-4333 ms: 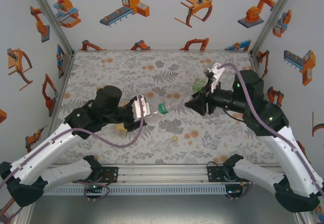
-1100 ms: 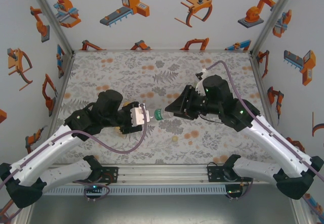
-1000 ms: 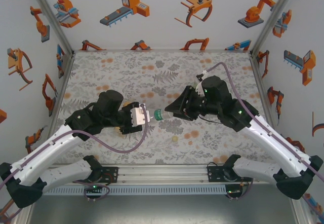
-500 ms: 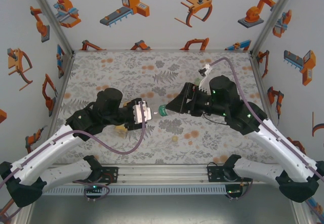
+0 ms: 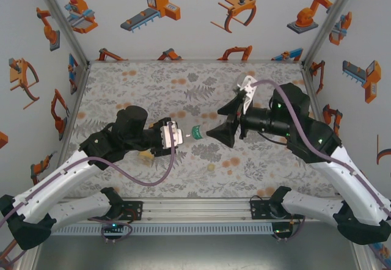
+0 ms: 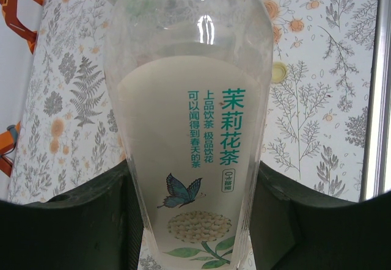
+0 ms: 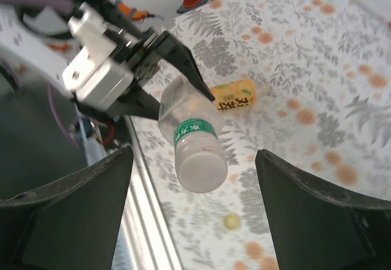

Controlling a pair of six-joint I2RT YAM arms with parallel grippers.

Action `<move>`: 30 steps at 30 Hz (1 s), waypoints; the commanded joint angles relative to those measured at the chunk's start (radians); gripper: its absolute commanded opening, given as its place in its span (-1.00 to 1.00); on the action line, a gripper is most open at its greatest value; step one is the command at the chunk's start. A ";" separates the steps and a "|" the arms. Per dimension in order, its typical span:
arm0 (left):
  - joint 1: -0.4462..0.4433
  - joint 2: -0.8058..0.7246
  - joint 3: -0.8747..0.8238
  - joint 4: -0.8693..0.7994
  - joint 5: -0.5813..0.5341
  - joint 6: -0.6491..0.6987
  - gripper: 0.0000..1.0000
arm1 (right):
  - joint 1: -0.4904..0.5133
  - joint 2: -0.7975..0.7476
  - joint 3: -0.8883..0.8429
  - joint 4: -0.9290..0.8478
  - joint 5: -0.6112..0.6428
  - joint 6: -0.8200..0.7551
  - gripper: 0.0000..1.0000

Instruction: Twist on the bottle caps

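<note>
My left gripper point(image 5: 175, 134) is shut on the clear bottle point(image 6: 195, 117) with a white-green label, holding it level above the table, neck towards the right arm. A white cap point(image 7: 200, 167) sits on its neck above a green band point(image 5: 197, 132). My right gripper point(image 5: 215, 133) is open. Its fingers point(image 7: 67, 209) stand wide on either side of the cap, a short way off, touching nothing. The yellow-orange juice bottle point(image 7: 233, 96) lies on its side under the left arm. A pale yellow cap point(image 5: 211, 167) lies loose on the table.
The floral table cover point(image 5: 183, 80) is dotted with flat orange printed spots. A metal rail point(image 5: 195, 209) runs along the near edge. Walls close in the left, right and back. The pale yellow cap point(image 6: 279, 69) also shows to the right of the held bottle.
My right gripper has opened and let go of the cap end. The left gripper still holds the bottle.
</note>
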 commanded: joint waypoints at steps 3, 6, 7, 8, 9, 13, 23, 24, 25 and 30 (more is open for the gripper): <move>-0.004 -0.017 0.008 0.013 0.028 -0.010 -1.00 | 0.002 0.008 -0.002 -0.093 -0.230 -0.438 0.43; -0.004 -0.024 0.004 0.014 0.016 -0.008 -1.00 | 0.004 0.021 -0.016 -0.088 -0.250 -0.451 0.39; -0.005 -0.024 0.005 0.014 0.014 -0.007 -1.00 | 0.004 0.026 -0.020 -0.085 -0.246 -0.452 0.35; -0.004 -0.024 0.006 0.014 0.012 -0.007 -1.00 | 0.004 0.031 -0.024 -0.079 -0.241 -0.452 0.30; -0.004 -0.022 0.007 0.015 0.013 -0.006 -1.00 | 0.004 0.032 -0.028 -0.075 -0.240 -0.451 0.25; -0.004 -0.018 0.005 0.016 0.021 -0.007 -1.00 | 0.004 0.035 -0.041 -0.058 -0.227 -0.450 0.19; -0.005 -0.018 0.005 0.014 0.025 -0.007 -1.00 | 0.004 0.039 -0.054 -0.043 -0.122 -0.445 0.15; -0.004 -0.019 0.004 0.014 0.025 -0.007 -1.00 | 0.004 0.038 -0.055 -0.037 -0.129 -0.444 0.14; -0.004 -0.020 0.003 0.014 0.025 -0.008 -1.00 | 0.004 0.038 -0.056 -0.033 -0.137 -0.443 0.14; -0.004 -0.021 0.000 0.013 0.027 -0.011 -1.00 | 0.003 0.044 -0.066 -0.010 -0.155 -0.432 0.08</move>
